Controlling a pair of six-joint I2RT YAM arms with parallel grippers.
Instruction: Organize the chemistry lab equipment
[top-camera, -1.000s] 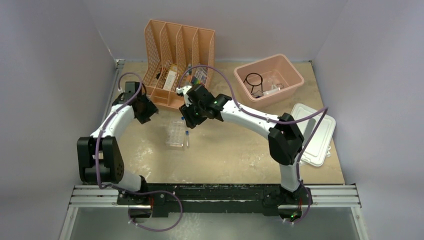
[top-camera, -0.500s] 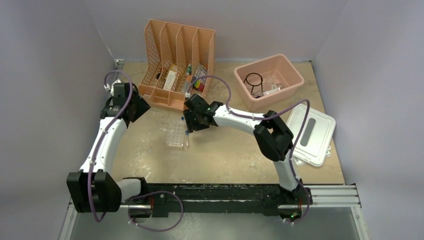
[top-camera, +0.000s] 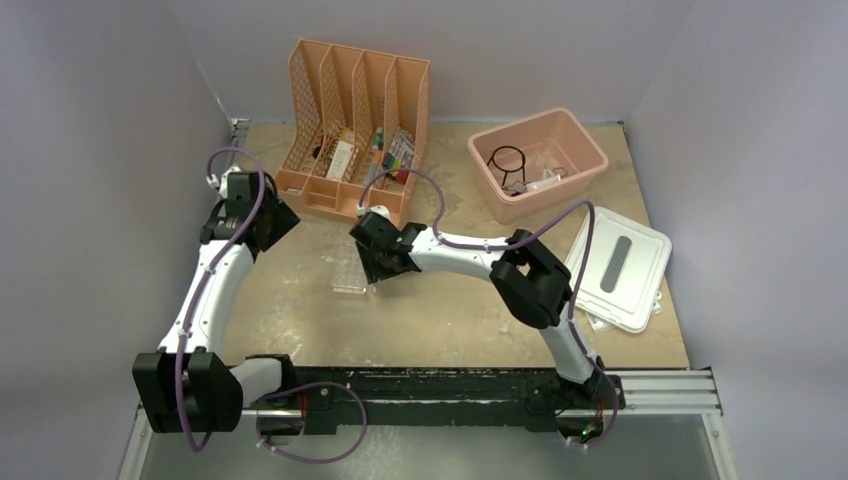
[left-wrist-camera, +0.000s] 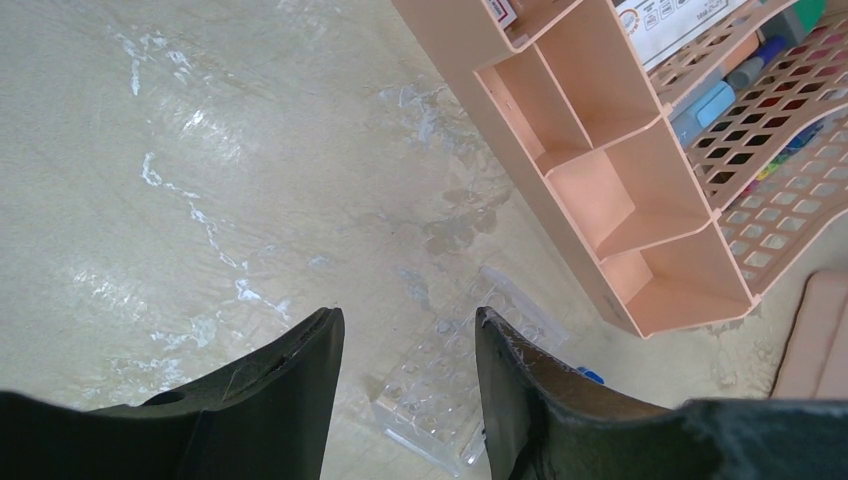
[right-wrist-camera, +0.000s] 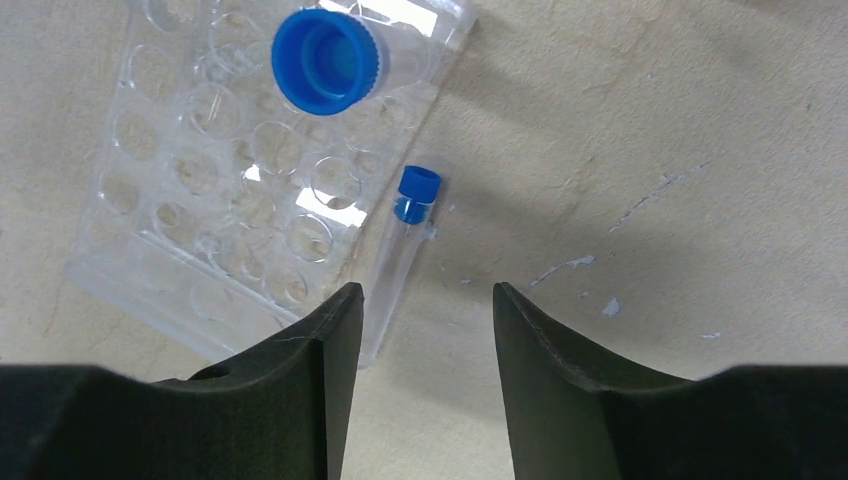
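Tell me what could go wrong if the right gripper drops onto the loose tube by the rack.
1. The loose tube lies right beside the clear rack, so one finger of the open right gripper may hit the rack and shove it.
2. A shoved rack could tip the capped tube standing in it.
3. The round tube might roll away as the jaws close.

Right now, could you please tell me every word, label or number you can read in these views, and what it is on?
Nothing is legible.
White printed box in the peach slotted plastic organizer: lettering too small.
Coloured packets in the same organizer: blurred.
Large blue screw cap: blank.
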